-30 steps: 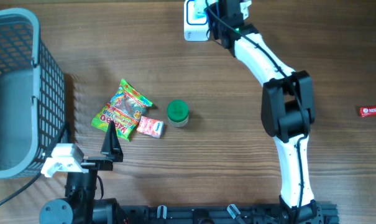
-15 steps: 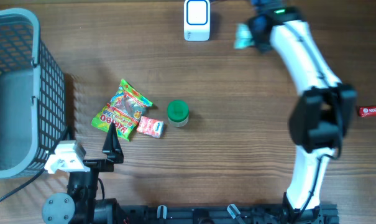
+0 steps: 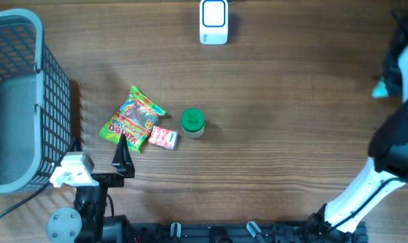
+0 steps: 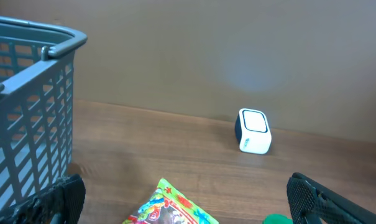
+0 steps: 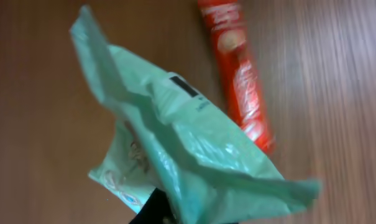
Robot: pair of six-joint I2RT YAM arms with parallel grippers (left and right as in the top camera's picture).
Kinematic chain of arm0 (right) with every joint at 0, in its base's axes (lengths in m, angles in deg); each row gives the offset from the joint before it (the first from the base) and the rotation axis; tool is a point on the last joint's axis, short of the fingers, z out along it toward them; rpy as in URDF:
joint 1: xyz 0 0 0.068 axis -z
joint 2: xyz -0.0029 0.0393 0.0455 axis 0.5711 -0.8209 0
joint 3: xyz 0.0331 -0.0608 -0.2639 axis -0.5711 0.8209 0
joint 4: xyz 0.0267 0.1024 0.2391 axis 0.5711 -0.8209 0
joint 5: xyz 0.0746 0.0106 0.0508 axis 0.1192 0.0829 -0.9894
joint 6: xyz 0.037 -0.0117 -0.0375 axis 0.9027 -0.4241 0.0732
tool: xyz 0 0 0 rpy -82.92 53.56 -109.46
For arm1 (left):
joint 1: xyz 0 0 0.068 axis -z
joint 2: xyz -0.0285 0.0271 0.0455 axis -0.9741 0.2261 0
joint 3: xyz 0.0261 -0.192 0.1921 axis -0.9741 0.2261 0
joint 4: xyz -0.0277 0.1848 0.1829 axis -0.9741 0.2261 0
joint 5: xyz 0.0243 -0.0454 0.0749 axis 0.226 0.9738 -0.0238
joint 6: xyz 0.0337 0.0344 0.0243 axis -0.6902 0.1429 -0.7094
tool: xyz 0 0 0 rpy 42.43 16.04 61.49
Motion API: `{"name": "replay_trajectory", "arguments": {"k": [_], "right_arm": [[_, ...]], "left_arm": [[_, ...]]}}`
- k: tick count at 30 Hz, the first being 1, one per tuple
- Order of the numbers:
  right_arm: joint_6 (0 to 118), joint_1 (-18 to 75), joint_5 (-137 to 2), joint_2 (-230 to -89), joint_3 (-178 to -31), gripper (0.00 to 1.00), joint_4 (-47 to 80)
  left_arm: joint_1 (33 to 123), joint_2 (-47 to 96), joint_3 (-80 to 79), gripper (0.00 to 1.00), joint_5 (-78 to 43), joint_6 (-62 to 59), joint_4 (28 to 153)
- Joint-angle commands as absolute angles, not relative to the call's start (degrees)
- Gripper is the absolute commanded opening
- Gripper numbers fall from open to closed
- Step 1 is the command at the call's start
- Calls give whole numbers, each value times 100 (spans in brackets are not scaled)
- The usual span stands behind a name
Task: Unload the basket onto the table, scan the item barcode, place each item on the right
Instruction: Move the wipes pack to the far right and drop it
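Left jaws wide, right jaws at mint packet [image 5: 194, 149] (grip unclear)

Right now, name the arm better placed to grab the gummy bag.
Left: its open left gripper is high above the table, short of the gummy bag; the right gripper is far off, holding a mint-green packet.

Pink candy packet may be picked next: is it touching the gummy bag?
Touching. Overhead: the pink candy packet lies with its left edge against the gummy bag, no gap showing between them.
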State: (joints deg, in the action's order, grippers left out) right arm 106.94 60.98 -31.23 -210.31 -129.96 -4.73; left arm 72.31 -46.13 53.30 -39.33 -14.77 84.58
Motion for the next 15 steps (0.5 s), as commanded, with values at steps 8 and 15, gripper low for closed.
{"name": "replay_trajectory", "arguments": {"k": [8, 15], "right_arm": [[8784, 6856, -4828, -20876, -12685, 100, 50], [8677, 6561, -6564, -19741, -12816, 100, -184]], "left_arm": [[7205, -4637, 5582, 100, -3607, -1488, 8104], [7205, -4637, 6521, 100, -3030, -1488, 7013]]}}
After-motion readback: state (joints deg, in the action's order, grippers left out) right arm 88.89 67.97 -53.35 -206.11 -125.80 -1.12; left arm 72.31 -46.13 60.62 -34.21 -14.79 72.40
